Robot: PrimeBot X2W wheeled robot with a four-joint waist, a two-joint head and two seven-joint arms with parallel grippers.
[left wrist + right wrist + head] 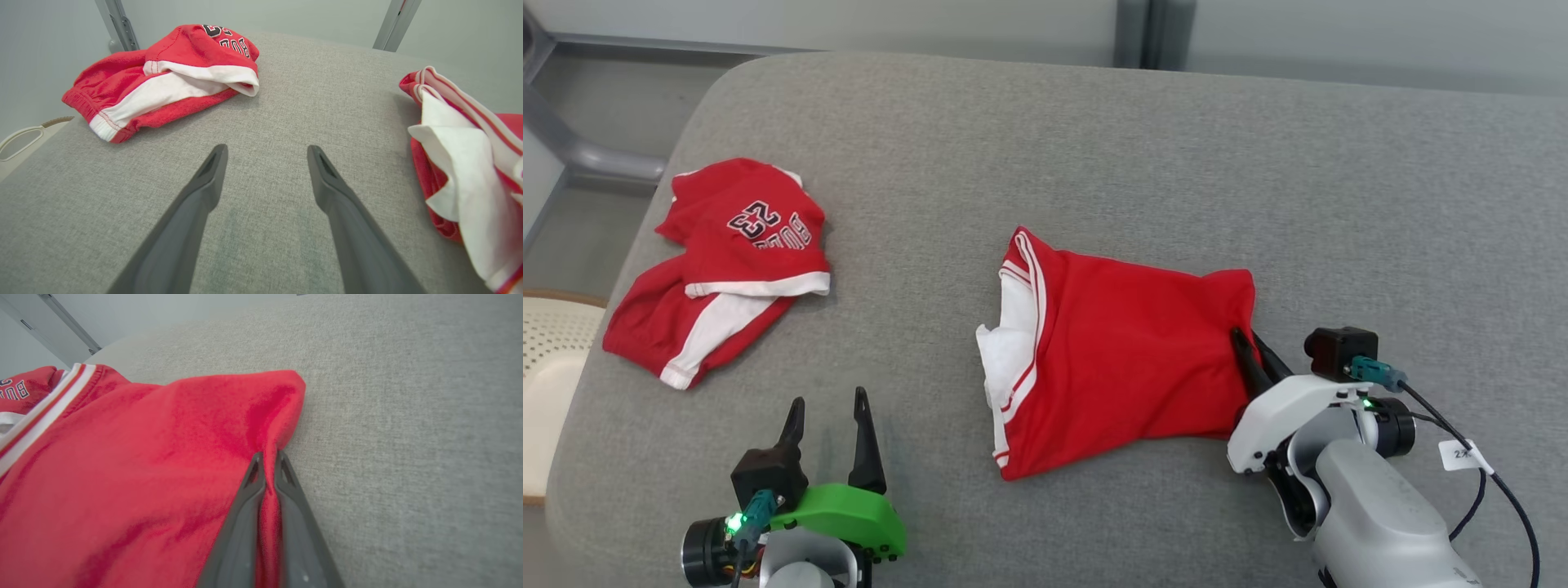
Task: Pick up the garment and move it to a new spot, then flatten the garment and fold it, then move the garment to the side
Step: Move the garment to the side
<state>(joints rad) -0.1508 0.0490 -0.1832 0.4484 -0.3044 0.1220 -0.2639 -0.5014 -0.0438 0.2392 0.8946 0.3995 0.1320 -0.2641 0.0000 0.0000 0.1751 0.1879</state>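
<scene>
A red garment [1127,351] with white and red striped trim lies roughly folded in the middle of the grey cushion [1094,155]. My right gripper [1248,336] is shut on its right edge, and a fold of red cloth is pinched between the two dark fingers [249,506]. The garment [135,465] spreads to the left of those fingers, and its white lining [461,171] shows at the right in the left wrist view. My left gripper [827,407] stands open at the lower left, fingers [196,204] apart over bare cushion.
A second red and white garment [727,261] with black lettering lies crumpled at the cushion's far left [163,77]. A pale perforated basket sits past the cushion's left edge. Metal frame legs [118,24] rise behind the cushion.
</scene>
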